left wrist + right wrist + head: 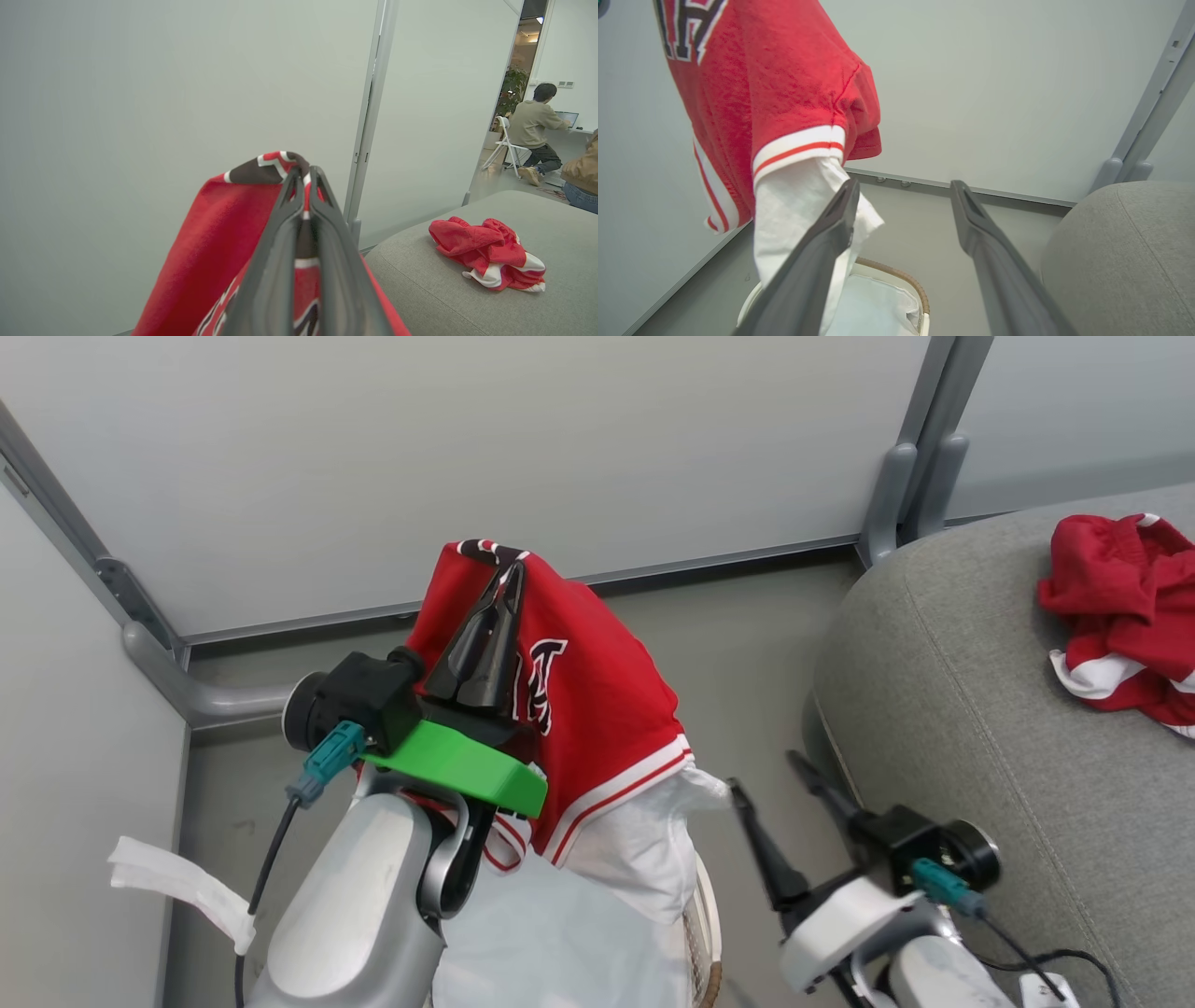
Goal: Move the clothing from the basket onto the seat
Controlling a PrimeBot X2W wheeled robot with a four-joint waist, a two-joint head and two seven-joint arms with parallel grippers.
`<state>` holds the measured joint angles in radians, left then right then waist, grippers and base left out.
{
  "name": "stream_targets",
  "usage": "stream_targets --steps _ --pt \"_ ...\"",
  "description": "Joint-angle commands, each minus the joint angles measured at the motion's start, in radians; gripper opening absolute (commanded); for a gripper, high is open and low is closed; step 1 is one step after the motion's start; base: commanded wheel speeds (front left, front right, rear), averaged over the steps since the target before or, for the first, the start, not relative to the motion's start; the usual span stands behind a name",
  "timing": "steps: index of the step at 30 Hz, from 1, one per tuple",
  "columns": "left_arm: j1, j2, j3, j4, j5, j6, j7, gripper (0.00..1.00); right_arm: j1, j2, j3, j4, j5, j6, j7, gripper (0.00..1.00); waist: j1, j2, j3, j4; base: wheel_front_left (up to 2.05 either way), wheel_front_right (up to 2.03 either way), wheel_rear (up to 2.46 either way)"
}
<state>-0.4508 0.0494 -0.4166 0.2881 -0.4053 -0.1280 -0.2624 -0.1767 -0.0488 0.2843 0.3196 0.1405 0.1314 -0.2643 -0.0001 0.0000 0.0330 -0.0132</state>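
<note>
Grips a red jersey [597, 709] in the clenched left claw [514, 569], raised high over the basket [896, 279] to draw the hem [618, 793] clear. Lifts the white liner [635, 859] too, seemingly caught under the hem. Holds the right claw [764, 771] released and empty between basket and seat [962, 728], probably ready to help. Shows another jersey [1116, 597] lying on the seat.

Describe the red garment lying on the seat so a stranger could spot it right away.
Find the big grey seat at the head view's right. On top of it lies a crumpled red garment with white trim. Unlike the other red jersey, hanging from the left tool, it sits heaped with nothing holding it.
</note>
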Motion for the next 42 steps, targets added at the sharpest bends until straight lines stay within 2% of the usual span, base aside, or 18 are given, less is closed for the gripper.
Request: stream_targets --steps 1,5,11,19,27,32,40,41,42 --pt "0.012 0.004 -0.001 -0.006 -0.006 -0.003 -0.003 0.00 -0.018 -0.005 0.028 -0.012 0.003 -0.001 0.000 1.00 0.0001 0.0000 0.005 0.004 0.00 0.00 0.00" --pt "0.000 0.004 -0.020 -0.007 -0.007 -0.003 -0.003 0.00 -0.075 -0.014 0.138 -0.009 0.030 -0.001 0.000 1.00 0.0001 0.0000 0.019 0.015 0.00 0.00 0.00" --pt "-0.029 0.003 -0.076 -0.005 -0.034 -0.003 -0.004 0.00 -0.173 -0.026 0.237 0.099 0.052 -0.001 0.000 1.00 0.0001 0.0000 0.030 0.054 0.00 0.00 0.00" --pt "-0.049 0.004 -0.184 -0.017 -0.077 -0.003 -0.003 0.00 -0.230 -0.014 0.252 0.224 0.082 -0.001 0.000 1.00 0.0001 0.0000 0.039 0.118 0.00 0.00 0.00" --pt "-0.071 0.003 -0.259 -0.030 -0.100 -0.003 -0.003 0.00 -0.273 -0.007 0.244 0.291 0.101 -0.001 0.000 1.00 0.0001 0.0000 0.052 0.162 0.00 0.00 0.00" --pt "-0.084 0.003 -0.301 -0.036 -0.112 -0.003 -0.004 0.00 -0.304 -0.005 0.238 0.270 0.084 -0.001 0.000 1.00 0.0001 0.0000 0.057 0.184 0.00 0.00 0.00" --pt "-0.097 0.003 -0.352 -0.036 -0.130 -0.003 -0.004 0.00 -0.335 -0.005 0.291 0.255 0.072 -0.001 0.000 1.00 0.0001 0.0000 0.055 0.208 0.00 0.00 0.00" --pt "-0.099 0.003 -0.355 -0.037 -0.131 -0.003 -0.004 0.00 -0.336 -0.005 0.291 0.256 0.072 -0.001 0.000 0.82 0.0001 0.0000 0.055 0.210 0.00 0.00 0.00" --pt "-0.101 0.003 -0.358 -0.038 -0.132 -0.003 -0.004 0.00 -0.337 -0.005 0.290 0.260 0.074 -0.001 0.000 0.18 0.0001 0.0000 0.055 0.212 0.00 0.00 0.00"
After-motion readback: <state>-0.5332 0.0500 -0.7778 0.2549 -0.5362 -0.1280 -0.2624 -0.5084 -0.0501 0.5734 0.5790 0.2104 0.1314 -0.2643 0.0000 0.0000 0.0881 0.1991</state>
